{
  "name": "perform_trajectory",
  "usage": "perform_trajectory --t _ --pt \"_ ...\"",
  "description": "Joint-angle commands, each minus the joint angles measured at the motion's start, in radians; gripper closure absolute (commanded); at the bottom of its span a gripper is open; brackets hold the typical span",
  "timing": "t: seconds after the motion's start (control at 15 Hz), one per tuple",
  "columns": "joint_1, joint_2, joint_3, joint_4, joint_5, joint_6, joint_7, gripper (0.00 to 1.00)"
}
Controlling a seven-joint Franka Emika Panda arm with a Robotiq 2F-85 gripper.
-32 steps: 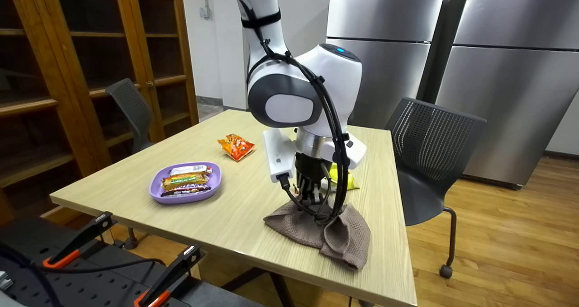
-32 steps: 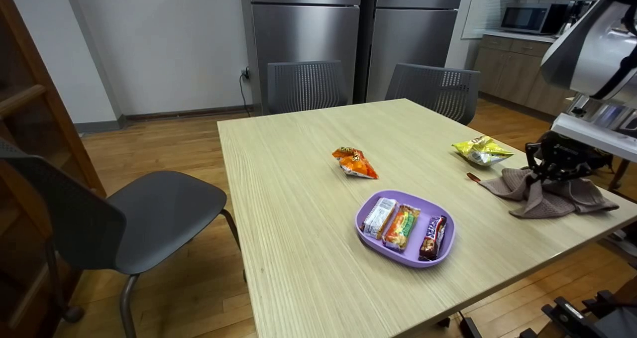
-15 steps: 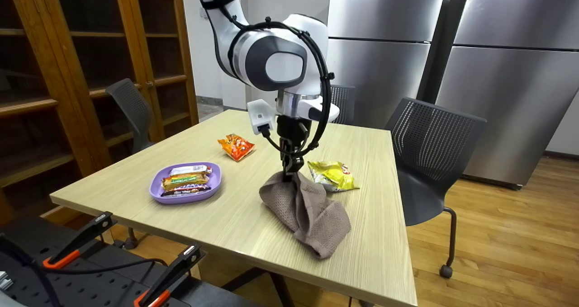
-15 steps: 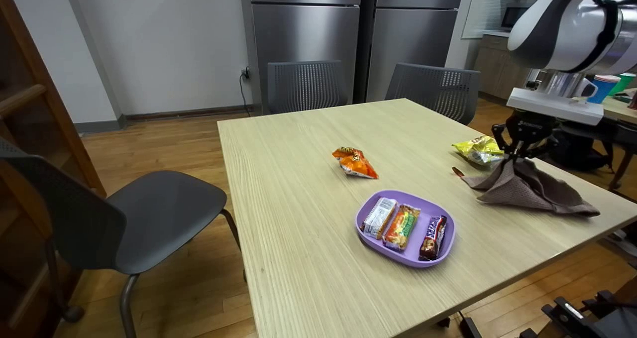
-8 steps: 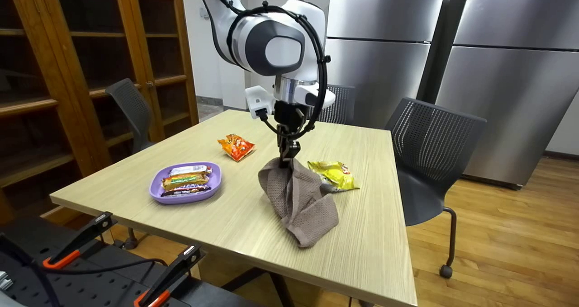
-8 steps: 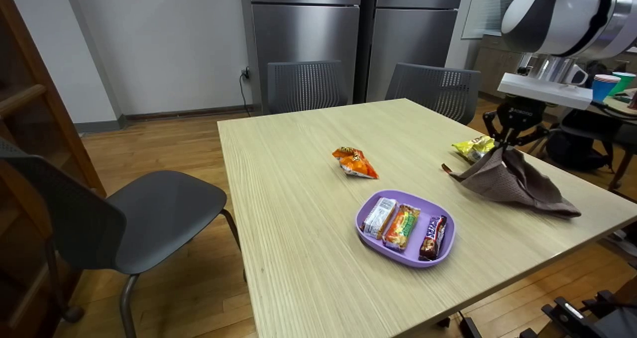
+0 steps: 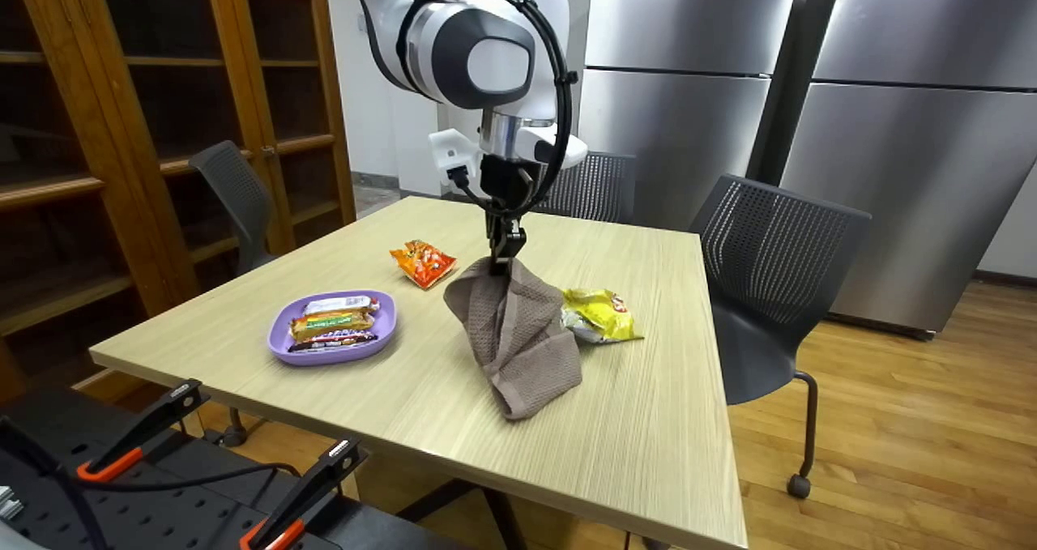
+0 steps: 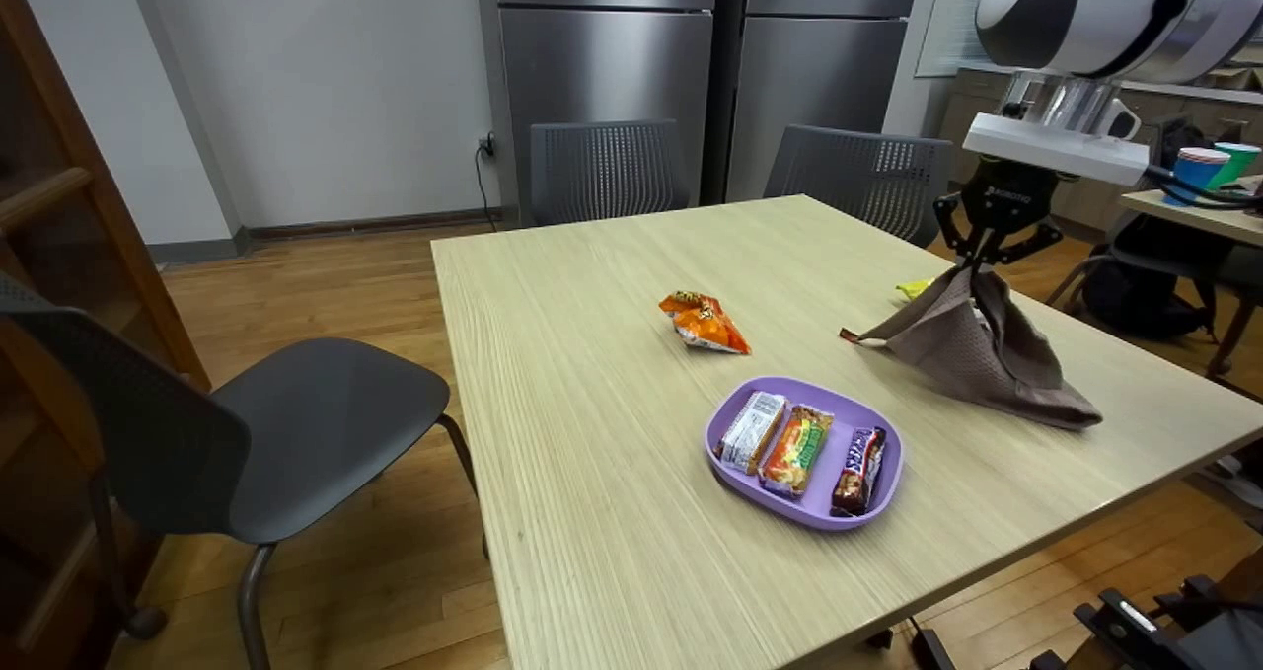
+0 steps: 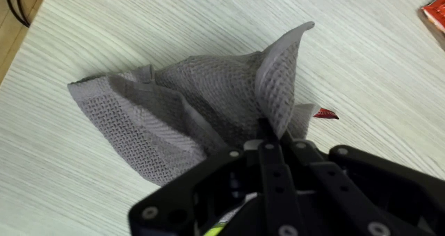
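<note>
Cloth (image 7: 531,335) is hanging directly beneath the fingers (image 9: 273,159), which are pinching its gathered upper part; presumably soft, it is draping in folds, its lower edge seemingly touching the counter (image 8: 612,404). Well apart from the fingers, a purple tray (image 8: 842,418) is holding three wrapped bars (image 8: 795,451), likely stopping them from scattering.

On the pale wood-grain table (image 8: 592,433), a rounded purple plastic tray (image 8: 847,423) holds three wrapped snack bars (image 8: 795,451) (the brown-wrapped one (image 8: 858,471) slightly apart). An orange foil snack bag (image 8: 705,323) and a yellow foil snack bag (image 7: 601,315) lie well apart; brushed-steel refrigerators (image 8: 607,98) stand beyond.
</note>
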Motion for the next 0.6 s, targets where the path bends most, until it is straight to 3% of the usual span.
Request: perform_trajectory --t 0.0,0.53 --pt "0.007 -0.033 0.016 0.016 -0.007 -0.055 0.049 0.99" --pt "0.043 -0.016 0.047 0.069 -0.007 -0.078 0.102 0.99"
